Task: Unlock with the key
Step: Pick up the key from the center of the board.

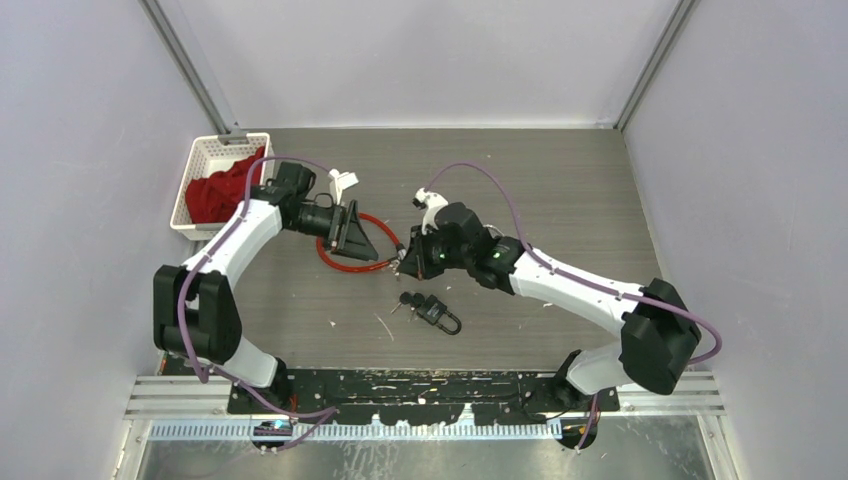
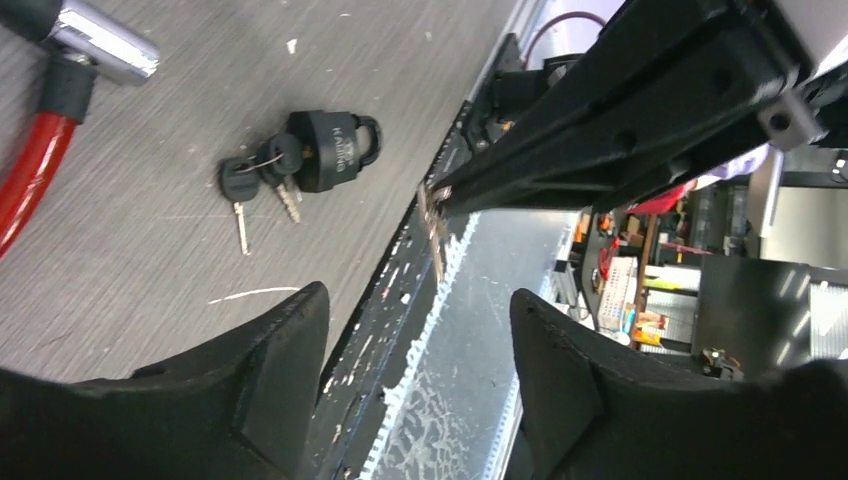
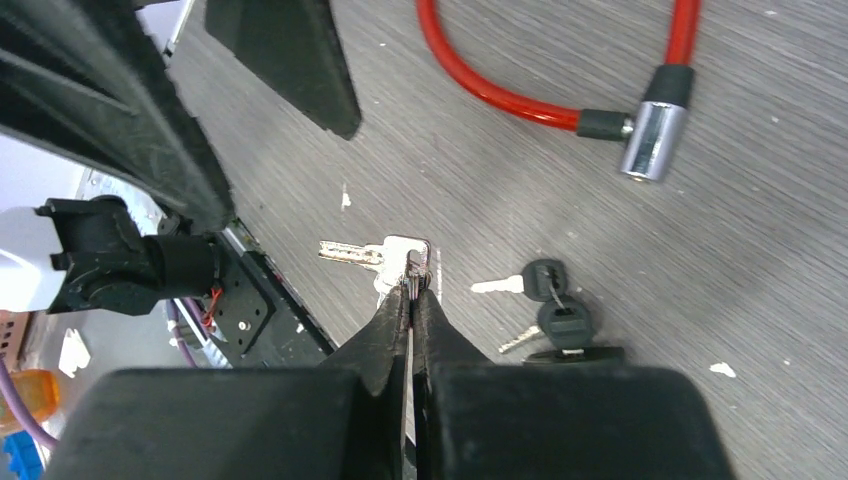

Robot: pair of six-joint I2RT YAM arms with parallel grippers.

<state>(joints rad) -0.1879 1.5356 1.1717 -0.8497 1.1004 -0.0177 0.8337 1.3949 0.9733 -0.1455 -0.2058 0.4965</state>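
On the table lie one padlock, two black-headed keys.

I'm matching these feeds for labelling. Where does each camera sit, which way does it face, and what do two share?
Top external: above and behind the bases, looking down at the table; both arms show, left hand by the red cable lock, right hand near the padlock.
Left wrist: on the left arm, looking down toward the table's near edge; its open fingers show.
Right wrist: on the right arm, looking down; its shut fingers pinch a silver key.
Shared: both wrist views show black-headed keys and red cable lock.
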